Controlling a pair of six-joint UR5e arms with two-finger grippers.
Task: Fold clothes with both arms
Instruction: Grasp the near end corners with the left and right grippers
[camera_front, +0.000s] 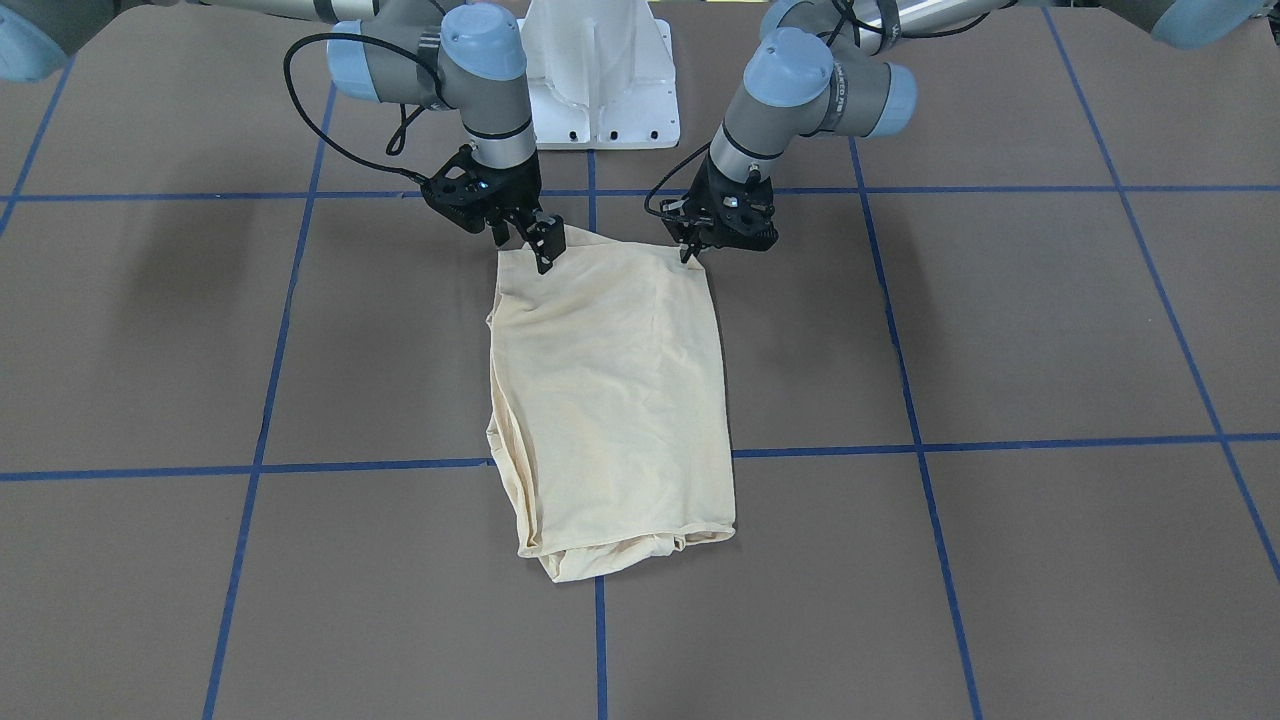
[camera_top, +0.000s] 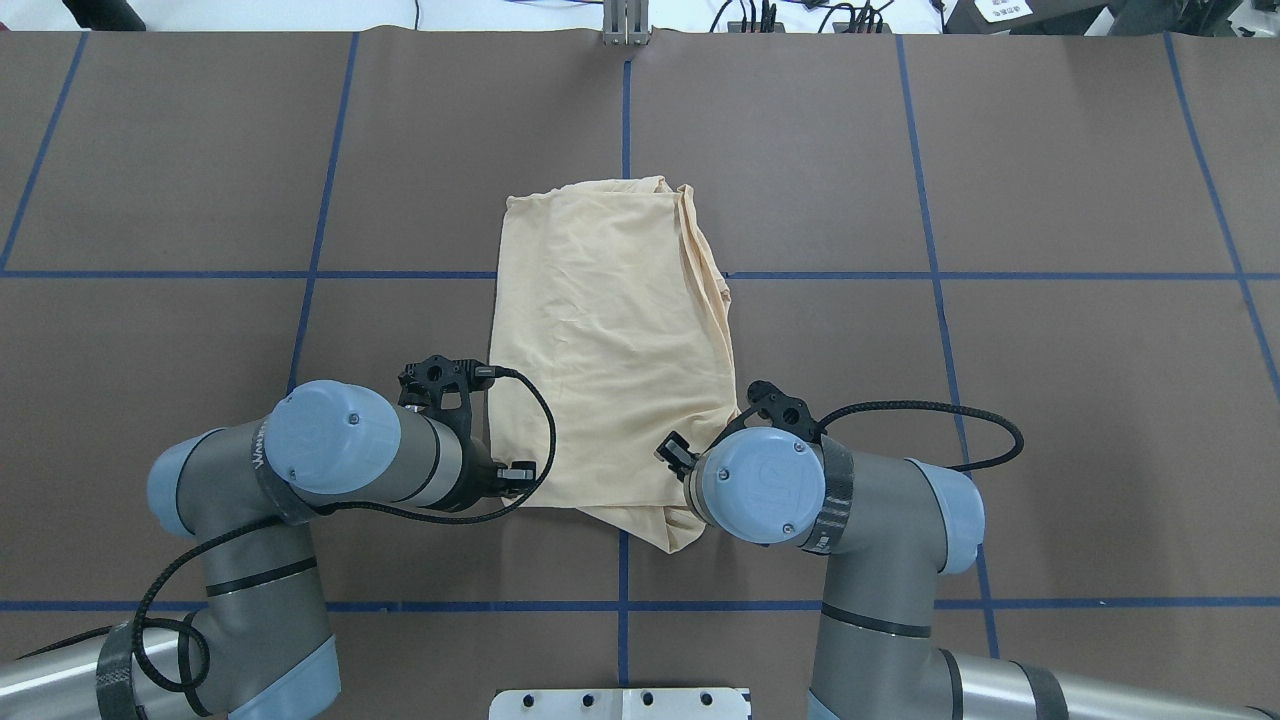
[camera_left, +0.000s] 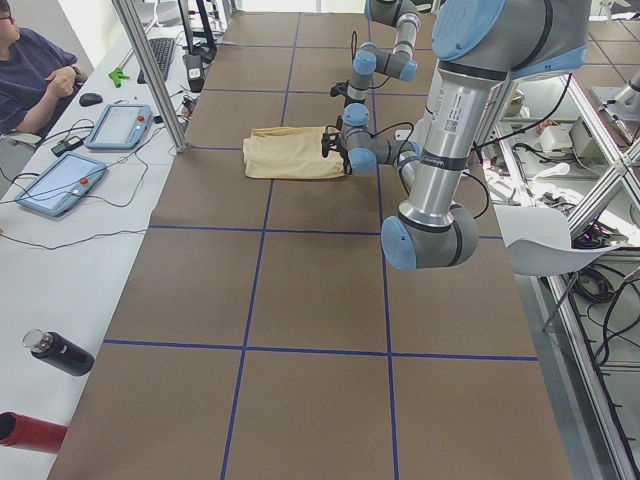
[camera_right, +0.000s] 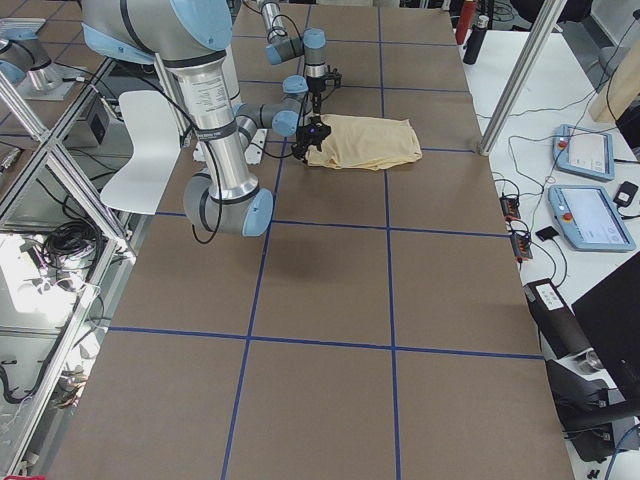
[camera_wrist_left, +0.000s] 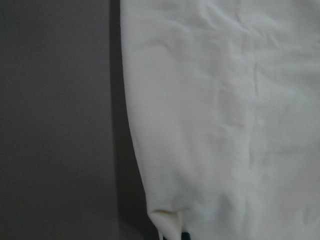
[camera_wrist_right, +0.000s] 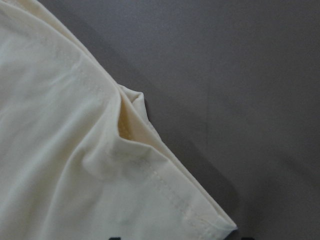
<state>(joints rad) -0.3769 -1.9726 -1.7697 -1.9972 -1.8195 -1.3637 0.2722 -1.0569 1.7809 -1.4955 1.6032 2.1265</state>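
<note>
Along its robot-side hem, left end effector (camera_front: 693, 247) pinches one corner and right end effector (camera_front: 545, 243), still open, closes over the other corner of the pale cream-yellow thin shirt (camera_front: 610, 390); limp and light, we judge.

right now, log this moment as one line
shirt folded on table | left fingers shut on robot-side corner | right fingers still open at other robot-side corner

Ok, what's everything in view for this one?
shirt: one, pale cream-yellow, folded, table centre
table: one, brown with blue tape grid
pedestal base: one, white, table's robot-side edge
tablets: two, blue-grey, side desk
bottle: one, black, side desk
person: one, dark top, seated at desk
arms: two, grey with light-blue caps
left gripper: one, black, shirt's robot-side corner, grip unclear
right gripper: one, black, other robot-side corner, grip unclear
</note>
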